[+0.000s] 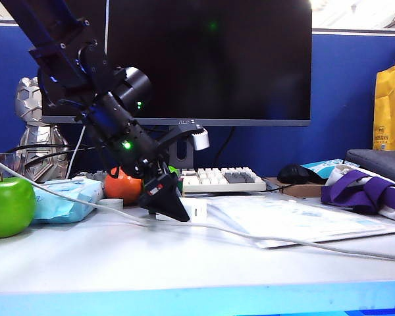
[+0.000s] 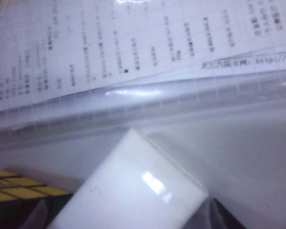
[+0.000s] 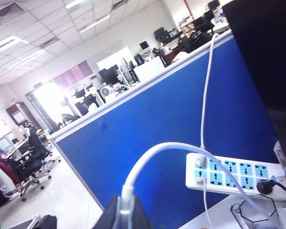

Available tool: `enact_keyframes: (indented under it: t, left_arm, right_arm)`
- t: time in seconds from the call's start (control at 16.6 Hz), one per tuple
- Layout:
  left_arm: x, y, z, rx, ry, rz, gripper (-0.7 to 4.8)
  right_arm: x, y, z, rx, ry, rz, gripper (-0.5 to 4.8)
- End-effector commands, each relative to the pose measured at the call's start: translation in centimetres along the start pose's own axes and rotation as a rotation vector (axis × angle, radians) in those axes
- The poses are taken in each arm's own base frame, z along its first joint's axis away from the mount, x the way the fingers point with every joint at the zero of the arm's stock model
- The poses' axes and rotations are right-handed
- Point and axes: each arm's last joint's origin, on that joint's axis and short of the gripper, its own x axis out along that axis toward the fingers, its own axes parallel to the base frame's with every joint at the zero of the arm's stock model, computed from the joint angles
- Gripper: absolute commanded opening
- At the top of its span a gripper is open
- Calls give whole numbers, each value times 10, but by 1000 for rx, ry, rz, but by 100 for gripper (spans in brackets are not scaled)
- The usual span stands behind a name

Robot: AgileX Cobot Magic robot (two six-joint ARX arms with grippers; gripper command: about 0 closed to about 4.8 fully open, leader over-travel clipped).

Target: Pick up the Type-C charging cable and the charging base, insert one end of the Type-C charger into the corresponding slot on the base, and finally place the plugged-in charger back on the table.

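Behind the desk I see a blue partition and a dark monitor (image 1: 207, 59), and the pale table (image 1: 118, 263) spreads out in front with a light blue edge. My left gripper (image 1: 166, 201) is down on the left half of the exterior view, its black tip at the table right beside the charging base (image 1: 196, 210), a small white block just in front of the keyboard (image 1: 220, 179). From the left wrist camera the base (image 2: 133, 195) fills the near field between the spread jaws (they stand wide, nothing clamped that I can see), with a Rubik's cube (image 2: 16, 186) at its side and a printed sheet in a plastic sleeve (image 2: 133, 52) beyond it. The Type-C charging cable (image 1: 276, 238) runs across the table from the far left, past the green apple (image 1: 8, 205) and under the left arm, off toward the right. My right gripper (image 3: 124, 214) is out of the exterior view; its wrist camera looks up at the partition and a power strip (image 3: 233, 174), and its jaws are closed on the cable's white plug end (image 3: 127, 195), the cord arching away from it
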Motion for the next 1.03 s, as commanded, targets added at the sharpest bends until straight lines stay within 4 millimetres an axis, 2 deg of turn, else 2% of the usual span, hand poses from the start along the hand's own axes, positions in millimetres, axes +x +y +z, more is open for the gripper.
enact_keyframes:
  t: [0.06,0.12,0.24,0.3,0.36,0.42,0.48,0.79,0.97,1.03]
  left_arm:
    - [6,-2,-10,-27,67,-15,420]
    - [6,-4,-12,-35,94,-17,342]
    - [5,-6,-14,-46,123,-33,241]
    - [5,-8,-15,-56,136,-50,239]
    - [5,-9,-14,-59,141,-61,143]
    - [3,-10,-11,-80,141,-62,3]
    - [0,-8,-7,-120,140,-59,-6]
    - [-49,18,37,-324,160,-56,-6]
    - [-77,22,54,-500,246,-114,-6]
    - [-81,19,53,-561,281,-134,-6]
  right_arm:
    - [-1,7,5,-32,-10,27,-1]
    - [-1,7,5,-33,-10,28,-1]
    - [-1,7,5,-33,-10,27,-1]
    - [-1,7,5,-33,-10,28,-1]
    - [-1,7,5,-33,-10,28,-1]
    - [-1,7,5,-33,-10,28,-1]
    - [-1,7,5,-34,-10,28,-1]
    - [-1,7,5,-34,-10,28,-1]
    - [-1,7,5,-34,-9,30,-1]
    - [-1,7,5,-33,-7,31,-1]
